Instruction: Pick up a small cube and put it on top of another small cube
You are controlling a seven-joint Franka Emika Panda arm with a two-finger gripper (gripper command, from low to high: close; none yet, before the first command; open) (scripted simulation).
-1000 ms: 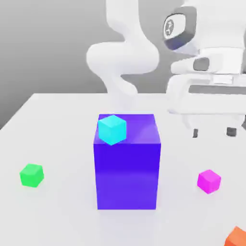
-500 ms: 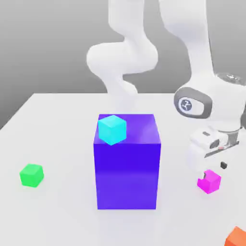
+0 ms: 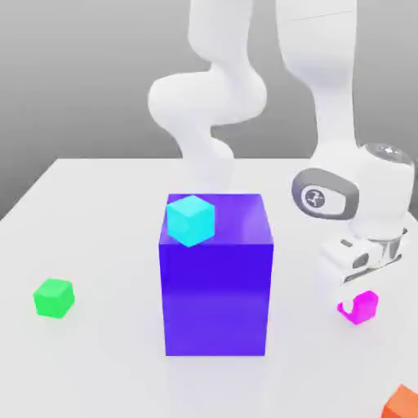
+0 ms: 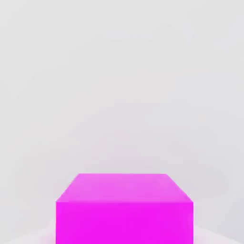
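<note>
Small cube upright, flat on table

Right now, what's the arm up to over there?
The arm has its gripper down at the small magenta cube on the white table, toward the exterior view's right, shut on it. The cube sits low at the table; whether it has lifted off, I cannot tell. A cyan cube rests on top of the big blue-purple block, a green cube sits on the table at the left, and an orange block shows at the lower right corner.
</note>
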